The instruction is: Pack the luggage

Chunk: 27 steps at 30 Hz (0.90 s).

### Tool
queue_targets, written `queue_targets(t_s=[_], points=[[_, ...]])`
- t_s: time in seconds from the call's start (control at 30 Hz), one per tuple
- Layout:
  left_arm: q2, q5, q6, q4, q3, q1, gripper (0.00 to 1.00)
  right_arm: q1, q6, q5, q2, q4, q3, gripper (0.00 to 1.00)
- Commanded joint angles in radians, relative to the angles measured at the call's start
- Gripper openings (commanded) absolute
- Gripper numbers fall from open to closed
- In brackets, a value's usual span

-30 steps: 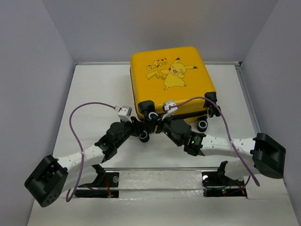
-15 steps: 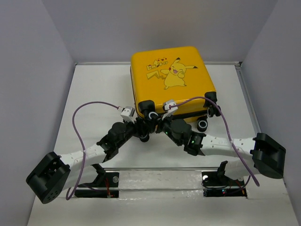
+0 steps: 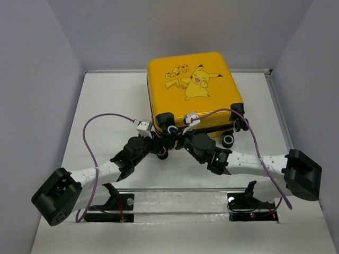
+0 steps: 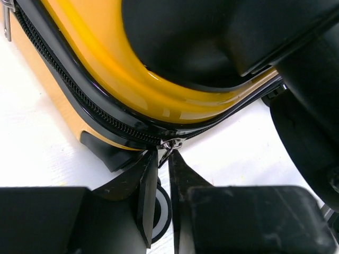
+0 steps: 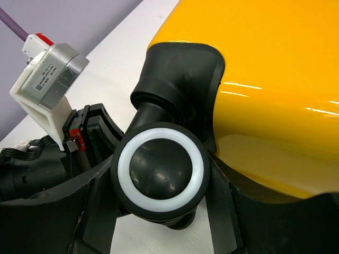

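Observation:
The luggage [image 3: 193, 87], a yellow suitcase with Pikachu on its shell, lies flat and closed at the back of the table. My left gripper [image 3: 159, 139] is at its near left corner. In the left wrist view the jaws [image 4: 160, 159] stand almost together, with the small metal zipper pull [image 4: 170, 144] pinched at their tips, just below the black zipper trim [image 4: 79, 95]. My right gripper [image 3: 177, 136] is shut on a black-and-white wheel [image 5: 160, 170] at the same corner, one finger [image 5: 98, 206] on each side of it.
A second wheel [image 3: 162, 154] sits on the table under the left gripper. Two more wheels [image 3: 229, 140] stick out at the suitcase's near right corner. Raised white rims [image 3: 276, 106] and grey walls enclose the table. The left wrist camera [image 5: 50, 71] is close beside the right gripper.
The left arm has edged forward to the suitcase corner, and its jaws have narrowed onto the zipper pull. The right arm and the suitcase have not moved.

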Motion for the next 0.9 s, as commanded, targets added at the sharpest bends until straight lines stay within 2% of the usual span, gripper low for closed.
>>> queue_targets(t_s=[0.0,0.1,0.2,0.3,0.4,0.43,0.6,0.87], points=[[-0.005,-0.058,0.017,0.128,0.06,0.007,0.2,-0.007,0.017,-0.019,-0.017,0.11,0.037,0.07],[-0.014,-0.066,0.015,0.13,0.059,0.008,0.16,-0.007,0.021,-0.019,-0.017,0.112,0.031,0.07],[-0.03,-0.072,0.007,0.128,0.047,0.007,0.06,-0.007,0.026,-0.013,-0.017,0.118,0.02,0.07],[-0.048,-0.088,-0.003,0.111,0.043,0.007,0.06,-0.007,0.029,-0.005,-0.02,0.115,0.014,0.07],[-0.066,-0.191,-0.038,-0.009,0.058,0.008,0.06,-0.007,0.029,0.012,-0.037,0.094,0.008,0.07],[-0.077,-0.285,-0.074,-0.118,0.082,0.008,0.06,-0.007,0.031,0.015,-0.049,0.077,0.005,0.07],[-0.122,-0.411,-0.098,-0.282,0.113,0.025,0.06,-0.007,0.044,0.015,-0.132,0.034,-0.058,0.07],[-0.12,-0.499,-0.134,-0.353,0.144,0.094,0.06,-0.007,0.041,0.003,-0.271,-0.064,-0.098,0.07]])
